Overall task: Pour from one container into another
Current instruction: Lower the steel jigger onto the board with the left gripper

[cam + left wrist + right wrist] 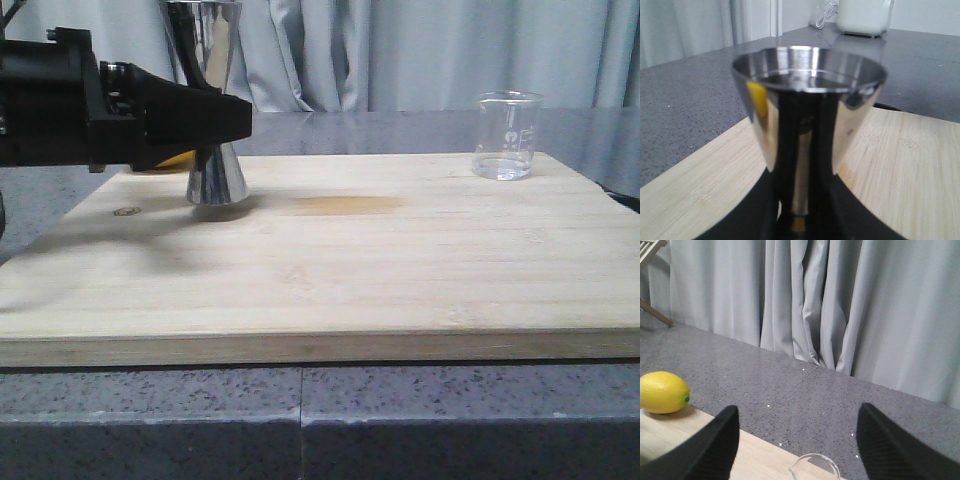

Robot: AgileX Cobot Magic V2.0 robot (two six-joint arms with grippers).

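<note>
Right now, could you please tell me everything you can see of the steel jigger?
The jigger is shiny steel, hourglass-shaped, held upright just above the wooden board near its left rear corner. Its upper cup is open; I cannot tell whether anything is in it. The left gripper is at its narrow waist, black fingers either side. It is far from the glass beaker.

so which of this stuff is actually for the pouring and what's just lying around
For the job:
- glass beaker, standing at the board's far right
- steel jigger, with the left gripper at its waist

Just lying about:
- lemon
- wooden board (work surface)
- white appliance
</note>
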